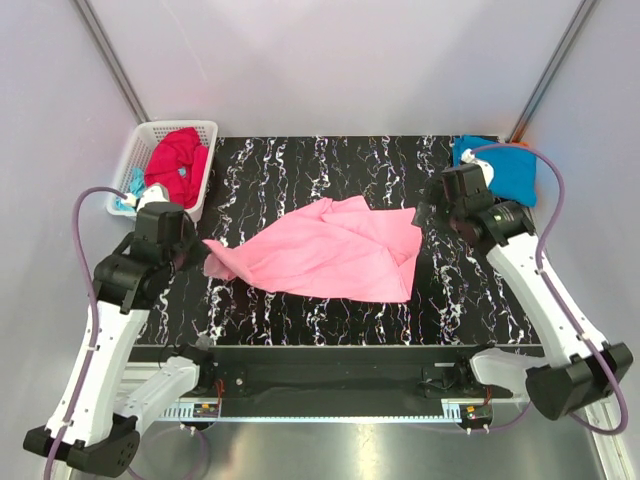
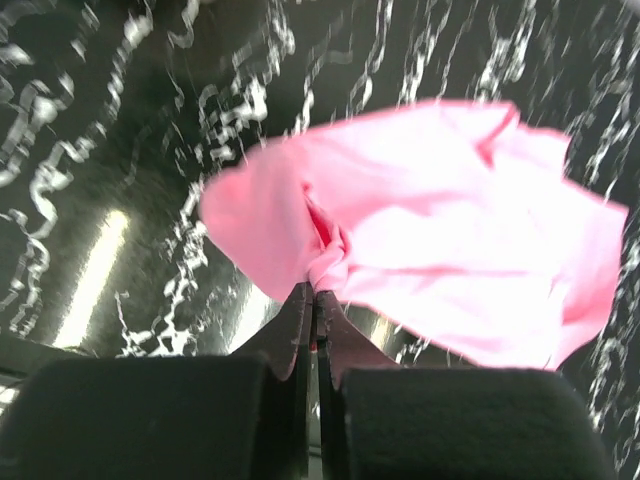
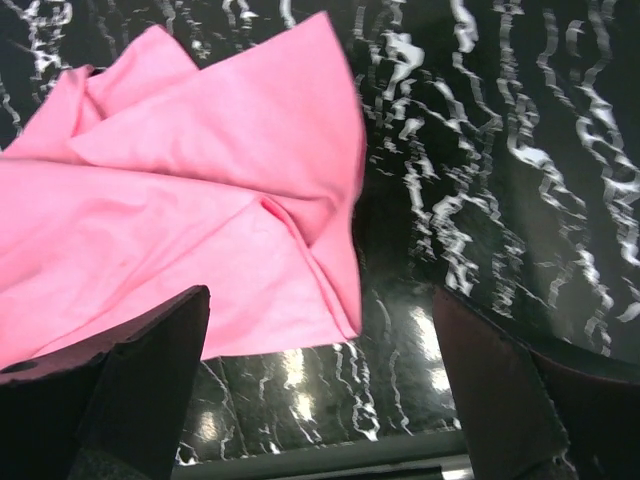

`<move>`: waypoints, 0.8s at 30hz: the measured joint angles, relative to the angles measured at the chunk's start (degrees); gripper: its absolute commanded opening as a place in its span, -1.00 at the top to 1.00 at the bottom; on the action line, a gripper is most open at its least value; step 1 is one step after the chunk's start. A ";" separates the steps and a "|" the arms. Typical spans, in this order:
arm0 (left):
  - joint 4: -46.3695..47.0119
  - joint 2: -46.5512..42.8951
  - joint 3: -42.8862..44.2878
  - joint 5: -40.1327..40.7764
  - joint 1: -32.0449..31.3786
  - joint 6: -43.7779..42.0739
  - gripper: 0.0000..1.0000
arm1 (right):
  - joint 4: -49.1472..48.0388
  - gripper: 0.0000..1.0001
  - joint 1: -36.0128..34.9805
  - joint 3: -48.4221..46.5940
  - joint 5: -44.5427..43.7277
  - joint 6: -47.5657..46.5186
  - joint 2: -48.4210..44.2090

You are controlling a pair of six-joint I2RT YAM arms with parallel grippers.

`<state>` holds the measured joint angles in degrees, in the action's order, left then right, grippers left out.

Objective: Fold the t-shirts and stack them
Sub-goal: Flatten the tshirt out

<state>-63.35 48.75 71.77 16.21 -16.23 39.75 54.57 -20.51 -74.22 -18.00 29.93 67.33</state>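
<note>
A light pink t-shirt (image 1: 330, 252) lies crumpled across the middle of the black marbled table (image 1: 300, 165). My left gripper (image 1: 197, 254) is shut on its left edge; the wrist view shows the cloth (image 2: 420, 230) bunched between the closed fingertips (image 2: 316, 292). My right gripper (image 1: 432, 215) is open and empty, well above the table at the shirt's right corner (image 3: 200, 200). A bright blue shirt (image 1: 497, 165) lies folded at the far right corner. A crimson red shirt (image 1: 178, 160) and a pale aqua one (image 1: 128, 188) sit in the basket. No orange shirt is in view.
A white lattice basket (image 1: 140, 150) stands at the far left corner, beside the table. Pale walls close in the back and sides. A black rail (image 1: 330, 375) with the arm bases runs along the near edge.
</note>
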 measured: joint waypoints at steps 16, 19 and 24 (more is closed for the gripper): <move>1.31 -6.34 -13.68 -5.92 0.00 2.80 1.00 | -18.67 0.41 0.00 2.89 14.78 -2.95 28.39; 1.36 -6.19 -14.21 -5.99 0.00 2.82 1.00 | -20.39 0.26 0.00 2.89 16.70 -3.34 29.94; 1.44 -6.19 -14.21 -5.99 0.00 2.82 1.00 | -22.38 0.20 0.00 3.15 19.45 -3.58 33.18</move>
<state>-61.91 42.57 57.56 10.22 -16.23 42.57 32.18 -20.51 -71.07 1.45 26.35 100.51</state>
